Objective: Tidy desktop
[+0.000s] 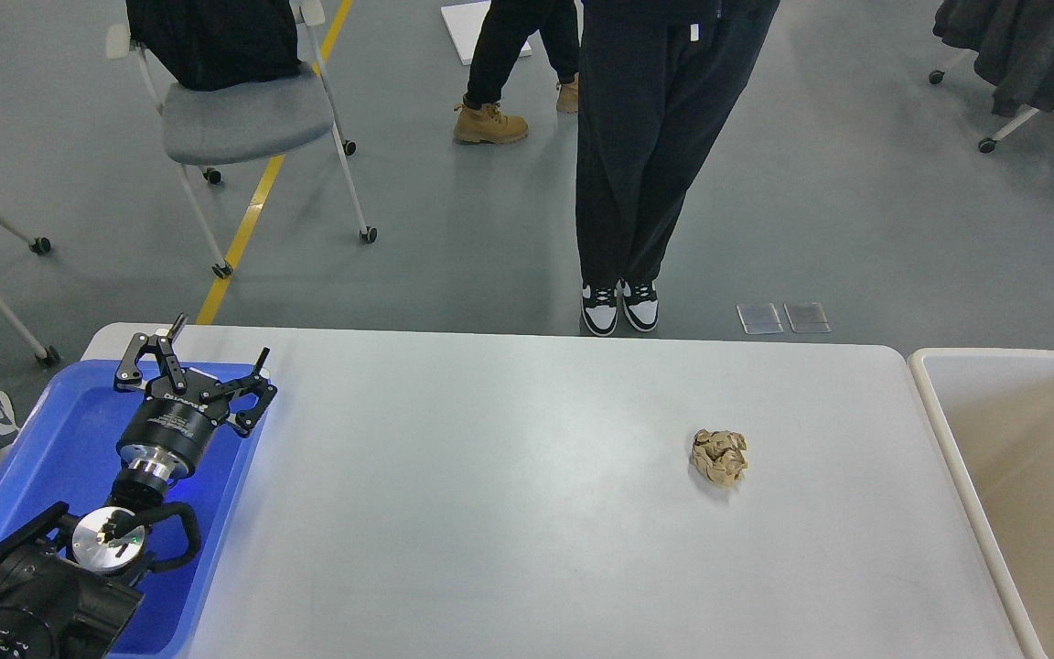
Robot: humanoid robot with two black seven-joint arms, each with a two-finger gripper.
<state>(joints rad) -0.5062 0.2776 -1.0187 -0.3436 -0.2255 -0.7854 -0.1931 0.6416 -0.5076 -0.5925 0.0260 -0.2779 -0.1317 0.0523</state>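
The desktop (pixel 509 513) is a wide light grey-white table top that fills the lower half of the head view. A crumpled ball of brown paper (pixel 720 456) lies on it, right of the middle. My left gripper (pixel 216 352) is open and empty above the far right corner of a blue plastic tray (pixel 51 448) at the table's left end, far from the paper ball. My right gripper is out of view.
A cream-rimmed beige bin (pixel 1021 458) stands against the table's right end. A person in black trousers (pixel 637 156) stands just past the far edge. A grey chair on castors (pixel 243 110) stands on the floor at the far left.
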